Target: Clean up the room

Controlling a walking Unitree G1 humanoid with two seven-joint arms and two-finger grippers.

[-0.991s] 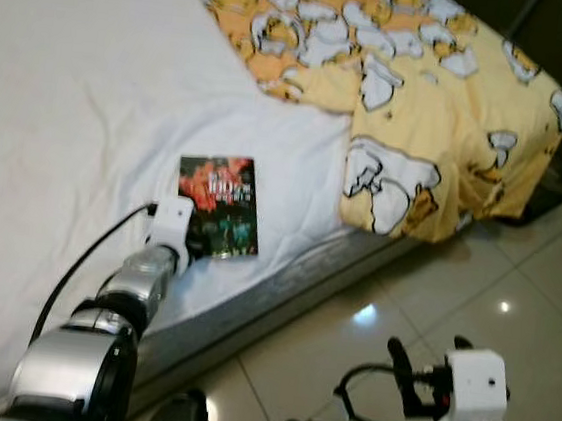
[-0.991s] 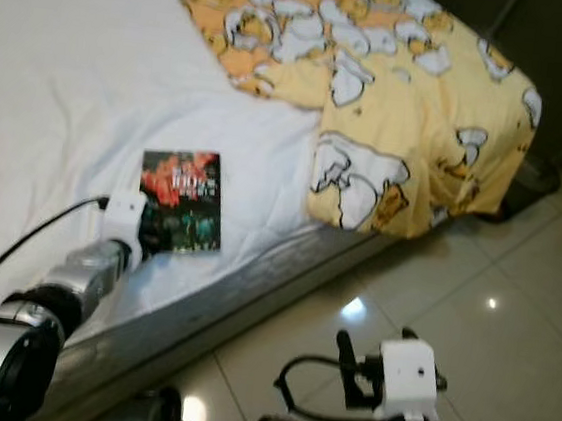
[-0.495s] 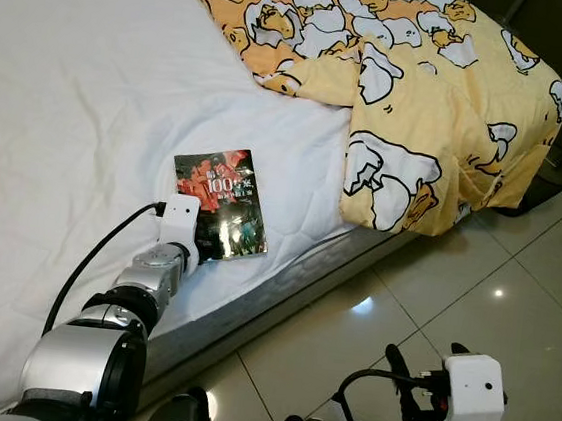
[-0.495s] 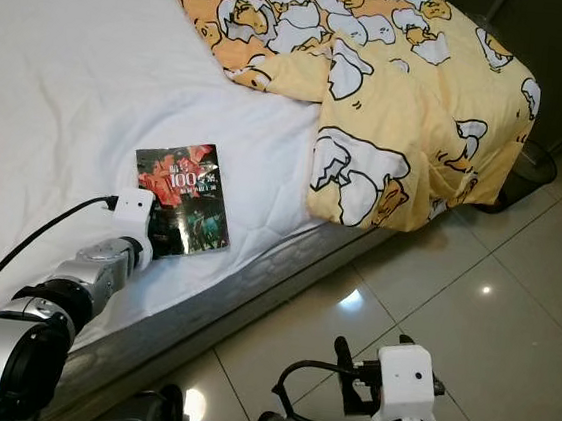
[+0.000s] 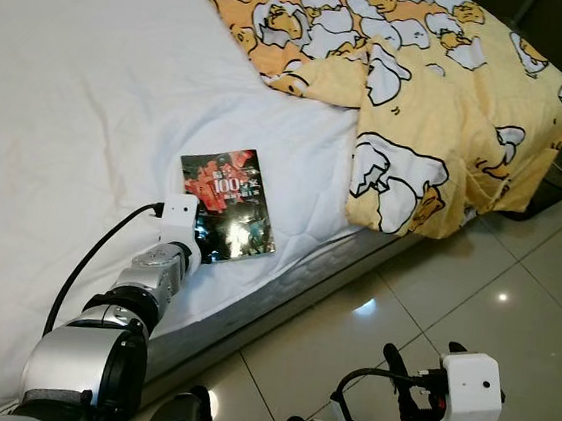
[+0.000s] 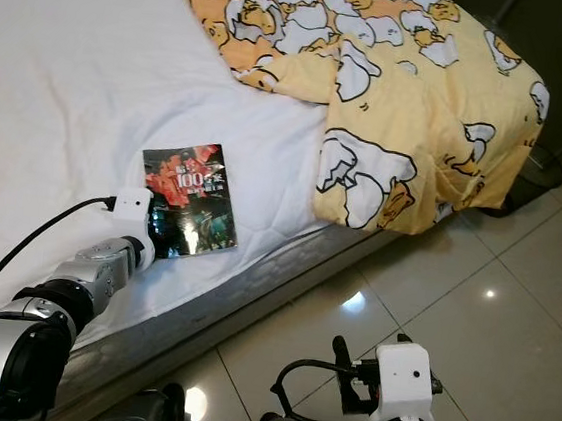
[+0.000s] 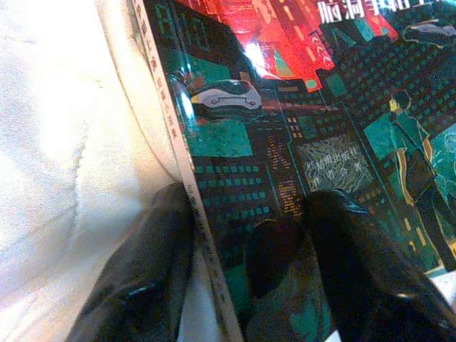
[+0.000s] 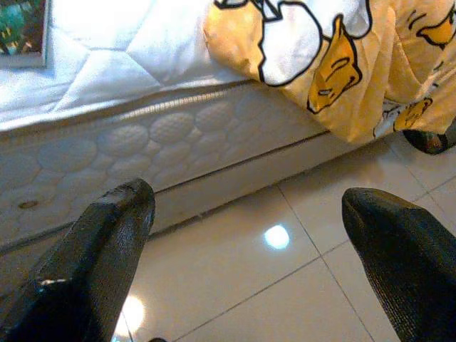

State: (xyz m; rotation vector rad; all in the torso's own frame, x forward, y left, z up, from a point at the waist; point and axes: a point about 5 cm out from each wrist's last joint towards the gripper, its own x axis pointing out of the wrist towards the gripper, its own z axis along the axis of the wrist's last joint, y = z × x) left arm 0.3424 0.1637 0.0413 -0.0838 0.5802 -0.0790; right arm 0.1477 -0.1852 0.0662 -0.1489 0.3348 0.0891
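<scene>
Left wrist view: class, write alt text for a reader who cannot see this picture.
Two black fingers of the left gripper straddle the edge of a book lying on a white bed sheet, one on the sheet beside the spine and one on the cover. The glossy cover shows red and teal artwork of a city.
</scene>
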